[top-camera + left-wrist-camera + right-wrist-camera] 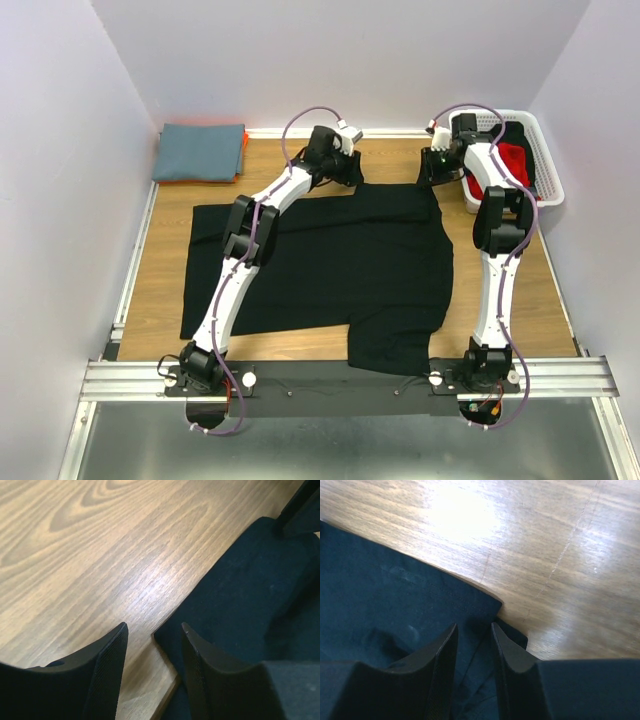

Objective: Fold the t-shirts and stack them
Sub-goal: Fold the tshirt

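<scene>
A black t-shirt (340, 260) lies spread flat on the wooden table. My left gripper (345, 172) is at the shirt's far edge. In the left wrist view it (152, 626) is open, with a corner of the black cloth (240, 590) between the jaws; one finger is over bare wood, the other over cloth. My right gripper (432, 172) is at the shirt's far right corner. In the right wrist view it (474, 625) is open with a narrow gap, its jaws standing over the layered corner of the shirt (395, 590).
A folded blue-grey shirt (200, 150) lies on an orange one at the back left. A white basket (548, 170) with red and dark clothes stands at the back right, close to my right arm. Walls enclose the table on three sides.
</scene>
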### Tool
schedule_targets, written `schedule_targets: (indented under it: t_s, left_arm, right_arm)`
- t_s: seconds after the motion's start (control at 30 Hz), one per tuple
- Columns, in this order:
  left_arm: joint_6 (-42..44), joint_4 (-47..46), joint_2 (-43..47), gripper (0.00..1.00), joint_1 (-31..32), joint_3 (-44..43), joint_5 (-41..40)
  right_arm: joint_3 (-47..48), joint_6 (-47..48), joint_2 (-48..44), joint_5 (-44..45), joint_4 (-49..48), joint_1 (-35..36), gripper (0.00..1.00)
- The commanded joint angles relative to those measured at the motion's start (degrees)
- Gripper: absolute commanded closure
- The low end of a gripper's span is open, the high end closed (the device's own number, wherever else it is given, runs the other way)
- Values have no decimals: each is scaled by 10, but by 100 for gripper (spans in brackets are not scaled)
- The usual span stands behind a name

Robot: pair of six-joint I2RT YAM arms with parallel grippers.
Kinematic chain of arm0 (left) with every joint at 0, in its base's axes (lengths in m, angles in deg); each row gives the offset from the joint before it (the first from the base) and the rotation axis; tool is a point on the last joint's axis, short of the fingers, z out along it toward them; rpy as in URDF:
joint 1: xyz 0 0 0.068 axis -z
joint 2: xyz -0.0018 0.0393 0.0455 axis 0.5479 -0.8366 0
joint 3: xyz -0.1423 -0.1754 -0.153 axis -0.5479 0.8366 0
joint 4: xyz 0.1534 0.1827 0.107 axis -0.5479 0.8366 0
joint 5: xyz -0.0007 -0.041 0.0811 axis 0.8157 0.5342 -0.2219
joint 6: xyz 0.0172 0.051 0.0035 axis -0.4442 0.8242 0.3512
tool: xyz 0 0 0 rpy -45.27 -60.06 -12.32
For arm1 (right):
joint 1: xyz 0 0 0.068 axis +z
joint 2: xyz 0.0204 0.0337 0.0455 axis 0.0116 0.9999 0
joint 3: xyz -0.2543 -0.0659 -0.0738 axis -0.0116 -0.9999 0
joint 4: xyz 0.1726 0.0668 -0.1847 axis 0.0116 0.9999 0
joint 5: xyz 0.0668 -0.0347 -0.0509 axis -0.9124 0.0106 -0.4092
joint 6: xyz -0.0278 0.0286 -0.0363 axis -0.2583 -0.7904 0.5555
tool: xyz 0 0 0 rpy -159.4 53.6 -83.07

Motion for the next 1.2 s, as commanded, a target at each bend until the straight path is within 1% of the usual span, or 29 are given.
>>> schedule_targets:
  t_s: [0.0,0.17,0.33,0.43,0.57,0.6,0.67,0.73,0.77,0.83,0.93,0.97,1.03,1.07,1.17]
  left_arm:
    - [-9,14,-11,48,8,-2,-15]
    - [-8,22,-12,49,19,-7,-19]
    - [-10,27,-12,55,23,-9,-24]
    - [-12,28,-15,58,23,-14,-25]
    - [-10,28,-18,69,23,-19,-22]
    - [-10,29,-19,72,23,-23,-22]
    - [-10,29,-22,77,22,-28,-26]
    - [-13,33,-21,76,22,-30,-44]
    - [-10,37,-18,72,22,-28,-47]
    - [-9,39,-12,67,22,-22,-51]
    - [-7,41,-3,64,22,-5,-64]
    - [-4,41,-3,60,23,-3,-75]
    - [-3,50,-4,57,22,-7,-87]
    - [-2,52,-6,54,22,-9,-95]
    - [-6,57,-9,52,25,-20,-107]
  right_arm:
    - [-18,-2,7,-6,-12,6,60]
    - [-28,1,10,1,-14,6,59]
    - [-29,-3,10,-14,-17,8,62]
    - [-22,-8,7,-25,-19,8,62]
    - [-16,-15,6,-33,-20,9,65]
    - [-15,-15,5,-35,-20,9,68]
    - [-14,-17,5,-36,-21,9,72]
    - [-14,-17,5,-35,-21,9,73]
    - [-15,-15,5,-35,-21,9,74]
    - [-14,-14,5,-35,-21,9,78]
    - [-12,-13,6,-37,-22,9,89]
    - [-11,-13,7,-41,-23,9,92]
    - [-12,-13,6,-47,-24,9,96]
    - [-12,-15,5,-54,-25,9,99]
    - [-12,-17,2,-61,-26,9,100]
